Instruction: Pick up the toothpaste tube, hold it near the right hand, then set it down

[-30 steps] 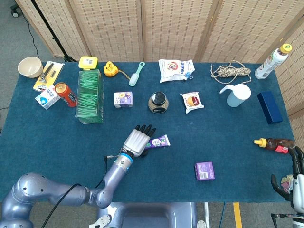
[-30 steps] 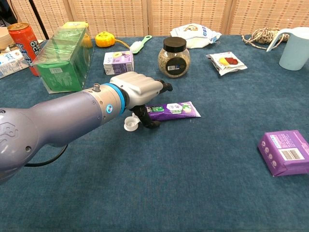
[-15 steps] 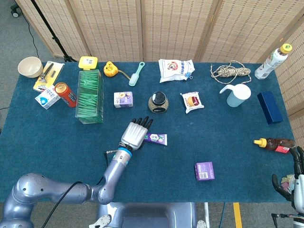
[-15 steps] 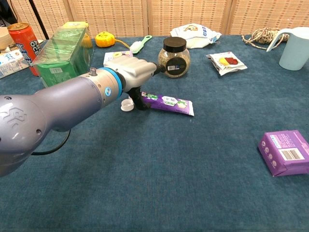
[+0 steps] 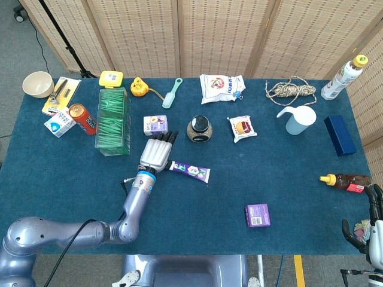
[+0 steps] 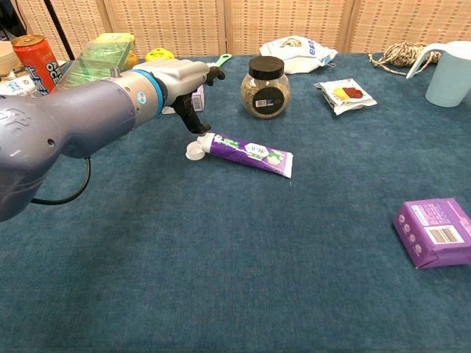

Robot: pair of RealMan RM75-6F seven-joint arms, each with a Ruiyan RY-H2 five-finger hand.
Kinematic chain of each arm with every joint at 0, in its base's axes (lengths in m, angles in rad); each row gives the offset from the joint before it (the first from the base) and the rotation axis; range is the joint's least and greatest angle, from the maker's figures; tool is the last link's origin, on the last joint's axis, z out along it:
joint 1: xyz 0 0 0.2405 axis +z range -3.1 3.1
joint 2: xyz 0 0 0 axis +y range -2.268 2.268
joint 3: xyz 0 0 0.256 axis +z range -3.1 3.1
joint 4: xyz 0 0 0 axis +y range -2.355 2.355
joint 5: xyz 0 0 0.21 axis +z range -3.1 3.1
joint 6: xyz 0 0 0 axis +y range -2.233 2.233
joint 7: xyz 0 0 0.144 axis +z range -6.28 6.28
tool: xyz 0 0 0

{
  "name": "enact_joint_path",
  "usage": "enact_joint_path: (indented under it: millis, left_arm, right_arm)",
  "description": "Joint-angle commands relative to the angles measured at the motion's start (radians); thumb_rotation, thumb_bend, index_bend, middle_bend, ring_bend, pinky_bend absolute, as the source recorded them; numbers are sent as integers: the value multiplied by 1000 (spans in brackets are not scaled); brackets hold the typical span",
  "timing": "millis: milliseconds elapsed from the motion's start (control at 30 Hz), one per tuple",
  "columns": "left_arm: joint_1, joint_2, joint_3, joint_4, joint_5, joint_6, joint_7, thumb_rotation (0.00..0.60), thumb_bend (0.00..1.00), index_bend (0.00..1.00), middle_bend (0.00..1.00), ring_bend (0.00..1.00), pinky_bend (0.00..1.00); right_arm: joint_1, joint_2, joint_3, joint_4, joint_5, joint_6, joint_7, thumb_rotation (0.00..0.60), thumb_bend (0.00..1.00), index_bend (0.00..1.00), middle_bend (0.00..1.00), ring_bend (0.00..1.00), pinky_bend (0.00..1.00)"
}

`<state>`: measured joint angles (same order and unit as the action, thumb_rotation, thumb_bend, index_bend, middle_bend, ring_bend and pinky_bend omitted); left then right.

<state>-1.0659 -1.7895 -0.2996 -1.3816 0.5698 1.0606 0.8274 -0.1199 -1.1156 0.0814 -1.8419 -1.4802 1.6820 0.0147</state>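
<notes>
The purple toothpaste tube (image 5: 190,171) lies flat on the blue table (image 5: 72,179), its white cap (image 6: 194,151) pointing left. In the chest view the tube (image 6: 246,153) runs slantwise towards the right. My left hand (image 5: 157,152) hovers just up and left of the cap, fingers stretched out and apart, holding nothing. The chest view shows the same hand (image 6: 180,77) raised above the cloth, clear of the tube. My right hand (image 5: 372,224) stays raised at the table's near right corner, fingers apart and empty, far from the tube.
Close behind my left hand stand a small purple carton (image 5: 155,125) and a green box (image 5: 113,119). A dark-lidded jar (image 5: 198,128) and a snack packet (image 5: 242,128) lie beyond the tube. A purple box (image 5: 257,214) sits near the front; a sauce bottle (image 5: 345,181) lies near my right hand.
My left hand rose and moved forward and slightly to the left. The tube was shifted and turned, now lying free with its cap exposed. The right hand stayed put.
</notes>
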Motion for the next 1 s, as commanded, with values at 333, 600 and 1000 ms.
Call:
enact_joint_path:
  millis: [333, 600, 1000]
  left_arm:
    - [0, 115, 89, -108, 28, -196, -63, 530, 348, 79, 125, 150, 262]
    - [-41, 31, 115, -34, 36, -155, -35, 588, 348, 132, 126, 158, 262]
    - [-51, 23, 157, -25, 48, -123, 5, 600, 353, 337, 428, 382, 262]
  right_arm:
    - [-8, 2, 0, -1, -4, 10, 0, 600, 390, 0, 0, 0, 0]
    - [-12, 2, 1, 1, 1, 10, 1, 600, 390, 0, 0, 0, 0]
    - [-21, 3, 1, 2, -1, 20, 5, 600, 390, 0, 0, 0, 0]
